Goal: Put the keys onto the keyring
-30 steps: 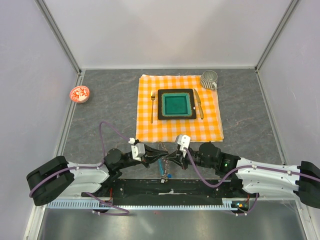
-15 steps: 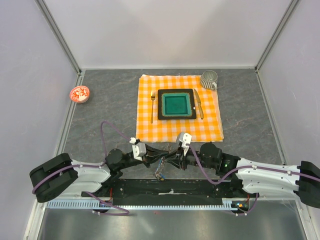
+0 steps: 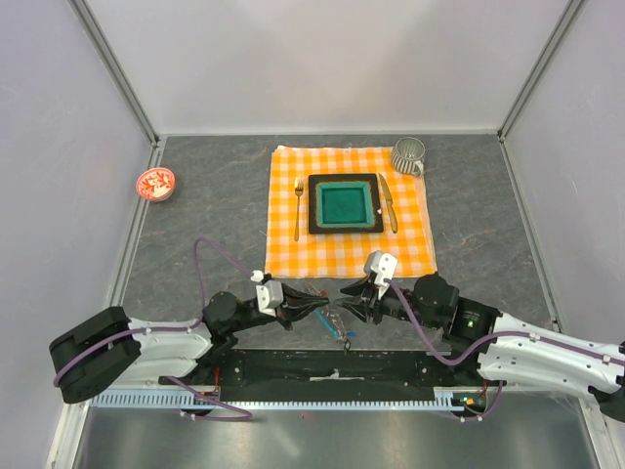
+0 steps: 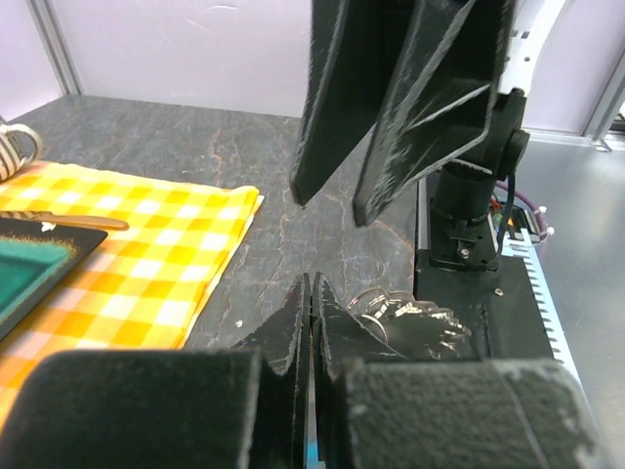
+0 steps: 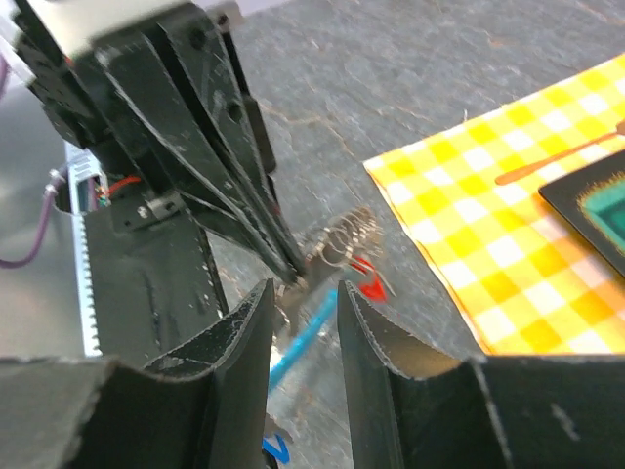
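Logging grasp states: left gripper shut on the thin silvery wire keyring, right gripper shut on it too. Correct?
Not quite: the right gripper is open, fingers apart, per the right wrist view. The left gripper is shut on the thin silvery wire keyring.

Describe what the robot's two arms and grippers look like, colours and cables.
The left arm and right arm: white shell links between bulky black joints, a purple cable looping along each, a small white camera block at each wrist. The left gripper and right gripper: long, tapering matte-black fingers, scuffed grey. A green light shows on the right arm.
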Robot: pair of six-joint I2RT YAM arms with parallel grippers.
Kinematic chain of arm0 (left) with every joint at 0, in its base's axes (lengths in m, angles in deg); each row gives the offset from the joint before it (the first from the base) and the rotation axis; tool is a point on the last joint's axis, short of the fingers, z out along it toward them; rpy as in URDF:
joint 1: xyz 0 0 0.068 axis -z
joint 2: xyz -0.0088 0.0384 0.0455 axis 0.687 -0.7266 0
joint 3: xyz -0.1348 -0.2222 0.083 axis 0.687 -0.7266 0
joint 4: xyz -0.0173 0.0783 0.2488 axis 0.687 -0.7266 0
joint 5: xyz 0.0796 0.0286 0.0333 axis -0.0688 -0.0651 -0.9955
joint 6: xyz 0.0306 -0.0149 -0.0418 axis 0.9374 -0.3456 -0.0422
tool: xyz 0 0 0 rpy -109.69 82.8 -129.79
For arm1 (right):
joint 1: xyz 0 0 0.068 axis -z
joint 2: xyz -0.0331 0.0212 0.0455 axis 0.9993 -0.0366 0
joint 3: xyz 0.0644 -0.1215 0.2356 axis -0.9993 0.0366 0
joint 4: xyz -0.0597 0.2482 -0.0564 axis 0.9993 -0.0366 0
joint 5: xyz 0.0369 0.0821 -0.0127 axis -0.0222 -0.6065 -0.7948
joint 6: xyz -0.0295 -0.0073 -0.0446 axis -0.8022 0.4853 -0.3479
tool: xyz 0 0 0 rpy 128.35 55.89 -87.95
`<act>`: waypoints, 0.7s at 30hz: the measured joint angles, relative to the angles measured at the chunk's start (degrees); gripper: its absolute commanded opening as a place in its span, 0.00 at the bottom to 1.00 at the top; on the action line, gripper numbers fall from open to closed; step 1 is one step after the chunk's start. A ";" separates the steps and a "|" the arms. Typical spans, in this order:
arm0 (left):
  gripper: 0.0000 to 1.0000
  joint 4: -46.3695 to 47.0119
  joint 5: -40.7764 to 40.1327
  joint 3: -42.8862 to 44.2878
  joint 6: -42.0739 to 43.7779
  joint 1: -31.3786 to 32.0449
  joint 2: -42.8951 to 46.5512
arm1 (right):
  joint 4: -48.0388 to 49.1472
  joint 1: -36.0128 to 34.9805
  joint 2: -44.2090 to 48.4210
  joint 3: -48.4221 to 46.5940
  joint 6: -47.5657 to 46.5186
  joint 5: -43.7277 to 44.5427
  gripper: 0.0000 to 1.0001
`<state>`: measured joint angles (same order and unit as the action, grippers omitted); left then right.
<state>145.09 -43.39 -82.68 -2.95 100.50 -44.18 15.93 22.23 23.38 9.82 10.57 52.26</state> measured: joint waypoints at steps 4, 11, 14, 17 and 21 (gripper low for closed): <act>0.02 -0.22 1.22 0.00 0.00 0.02 1.40 | -2.99 1.22 -0.24 -0.04 -2.16 0.09 0.39; 0.02 -0.28 3.30 0.00 0.00 0.04 4.17 | -3.41 3.78 -3.45 -0.02 -5.42 -2.01 0.39; 0.02 -0.26 4.02 0.00 0.00 0.04 5.09 | -2.58 5.18 -5.25 -0.02 -6.64 -4.55 0.39; 0.02 -0.28 4.07 0.00 0.00 0.04 5.25 | -1.68 5.62 -7.32 -0.02 -7.48 -7.82 0.40; 0.02 -0.28 4.09 0.00 0.00 0.04 5.03 | 0.07 5.62 -8.98 0.00 -7.67 -11.93 0.40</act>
<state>144.80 -39.30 -82.68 -2.95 100.54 -39.15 15.99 27.85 14.40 9.82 2.89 40.33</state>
